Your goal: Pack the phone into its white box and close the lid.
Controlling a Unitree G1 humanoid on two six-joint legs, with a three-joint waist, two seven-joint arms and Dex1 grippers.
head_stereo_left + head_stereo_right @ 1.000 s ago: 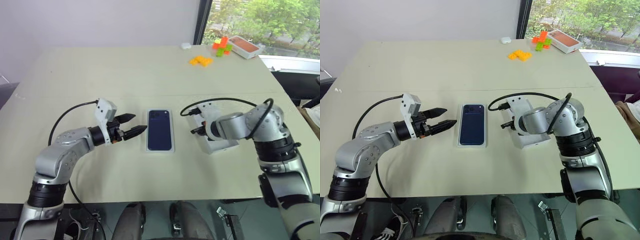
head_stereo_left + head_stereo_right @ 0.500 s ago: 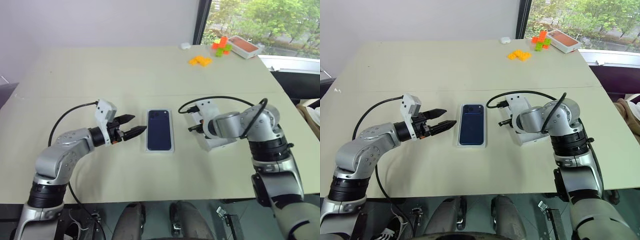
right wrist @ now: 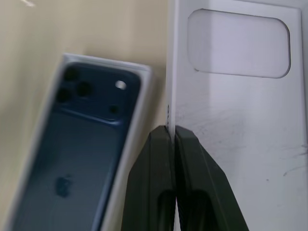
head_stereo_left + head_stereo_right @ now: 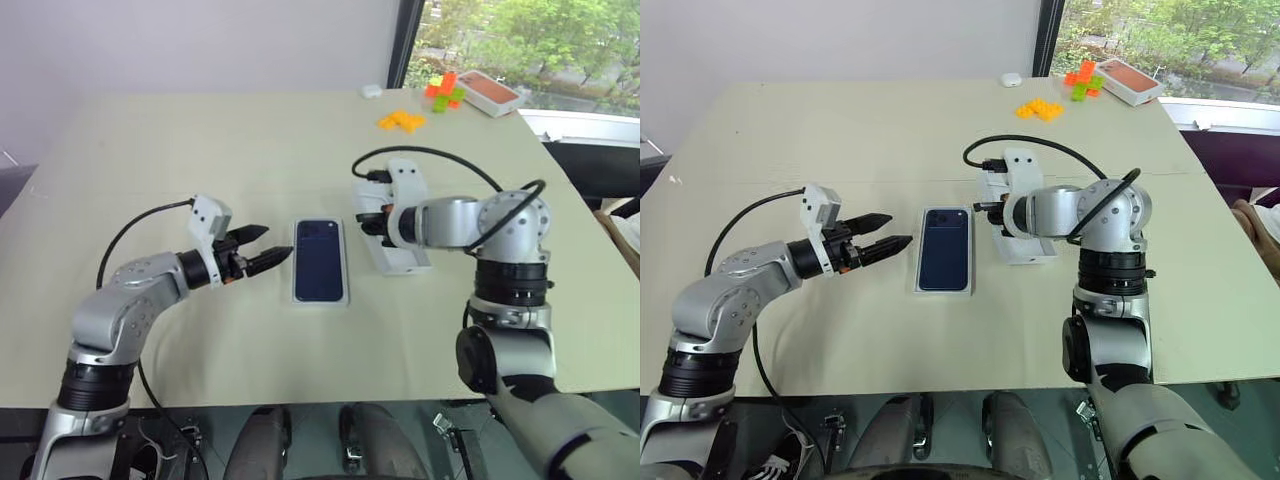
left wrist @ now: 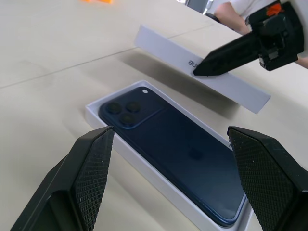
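Moved since a second ago: right end effector (image 5: pixel 204 69) and the lid (image 4: pixel 392 233) pinched in it, now nearer the phone (image 4: pixel 319 260) and farther up the surface (image 4: pixel 200 150), lid turned to lie almost parallel to the box (image 4: pixel 320 297). Left end effector (image 4: pixel 268 252) unchanged, fingers spread wide, hovering just left of the box, not touching it.

Phone lying back-up inside the white box at the middle of the surface, camera bump at the far end. Box flat on the surface, open.

Right fingers (image 3: pixel 163 159) pressed together on the lid's left long edge, one on each face of the wall. Lid held open side up, with a rounded recess showing near its far end in the right wrist view; whether that is the lid's own inside or an insert lying in it, cannot tell. Lid just right of the box, side by side with it, a narrow strip of surface between. In the left wrist view, lid raised on the held side, a shadow beneath it, grey lettering on its side wall.

Far right corner of the surface: orange and green blocks (image 4: pixel 402 121), an orange-topped box (image 4: pixel 488 93), a small white object (image 4: pixel 371 91).
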